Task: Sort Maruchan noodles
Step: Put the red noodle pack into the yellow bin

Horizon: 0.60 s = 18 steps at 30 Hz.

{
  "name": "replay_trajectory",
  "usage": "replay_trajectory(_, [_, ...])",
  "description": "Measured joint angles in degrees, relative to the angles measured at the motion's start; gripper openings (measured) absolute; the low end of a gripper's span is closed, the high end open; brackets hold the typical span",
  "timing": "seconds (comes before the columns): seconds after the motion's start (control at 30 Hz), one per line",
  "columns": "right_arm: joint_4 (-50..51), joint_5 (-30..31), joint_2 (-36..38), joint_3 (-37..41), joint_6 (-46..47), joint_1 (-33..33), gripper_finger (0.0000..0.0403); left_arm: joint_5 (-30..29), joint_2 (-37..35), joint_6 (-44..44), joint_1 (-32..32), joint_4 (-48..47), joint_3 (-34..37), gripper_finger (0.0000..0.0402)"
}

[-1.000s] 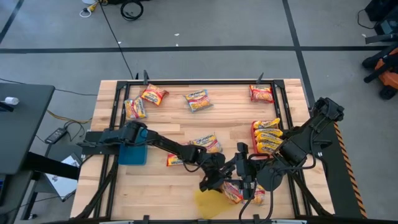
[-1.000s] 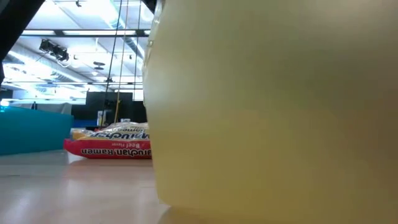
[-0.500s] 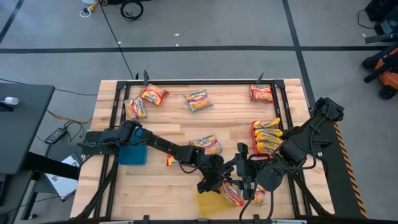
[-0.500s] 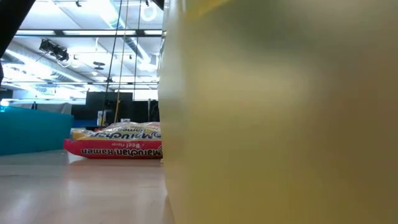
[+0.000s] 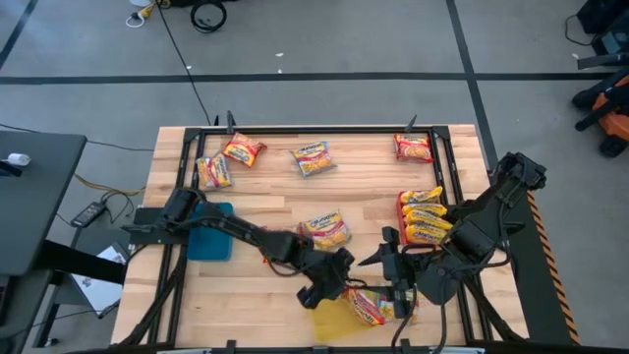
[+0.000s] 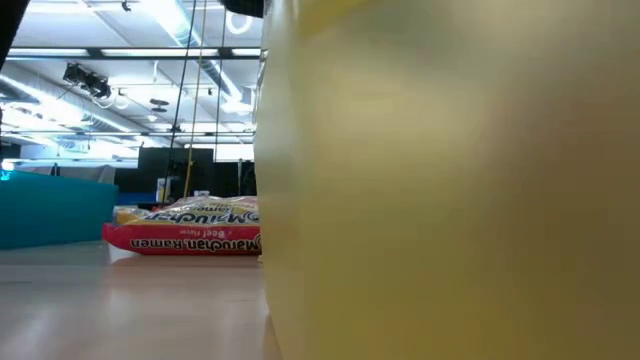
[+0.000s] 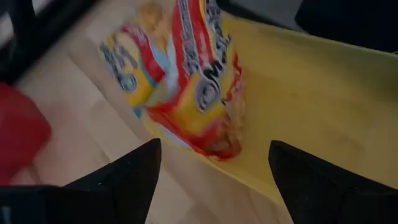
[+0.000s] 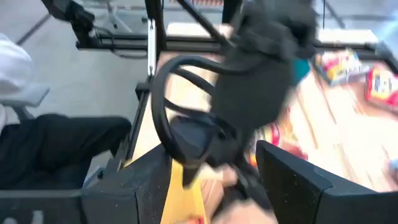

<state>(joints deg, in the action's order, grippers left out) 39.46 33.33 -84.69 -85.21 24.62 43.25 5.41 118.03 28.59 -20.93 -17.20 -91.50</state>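
A red-and-yellow Maruchan noodle packet (image 5: pixel 367 307) (image 7: pixel 186 81) lies flat, partly on the yellow tray (image 5: pixel 329 323) (image 7: pixel 298 81) near the table's near edge. My left gripper (image 5: pixel 319 292) (image 7: pixel 217 180) is open just to the packet's left and touches nothing. My right gripper (image 5: pixel 388 267) (image 8: pixel 217 186) is open a little beyond the packet, facing the left arm. More packets lie scattered: several along the far side (image 5: pixel 313 158), two at mid-table (image 5: pixel 325 230), and a stack on the red tray (image 5: pixel 423 214).
The blue tray (image 5: pixel 209 241) (image 6: pixel 50 205) sits at the left under my left arm. In the low view the yellow tray's wall (image 6: pixel 450 180) fills most of the picture, with a red packet (image 6: pixel 185 235) beyond it. A black frame borders the table.
My left gripper has drawn back from the packet toward the table's left. The packet stays lying on the yellow tray's edge. My right gripper has shifted slightly toward the right. In the low view the yellow tray's wall has slid a little sideways.
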Motion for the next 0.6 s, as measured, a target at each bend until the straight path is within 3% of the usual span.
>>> replay_trajectory(0.1, [7.8,-1.5,0.1,0.0,7.6,0.3,0.0234,-2.1,0.2,-4.8,-2.6,-0.6,0.1,0.0282])
replay_trajectory(0.3, [24.9,-10.6,-3.4,1.3,25.8,0.7,0.0231,-2.8,0.4,-11.8,-5.6,-0.9,0.2,0.0241])
replay_trajectory(0.6, [23.6,-20.8,-10.6,10.3,27.3,3.3,0.023,-2.5,5.1,-17.5,-5.0,6.3,0.2,0.0168])
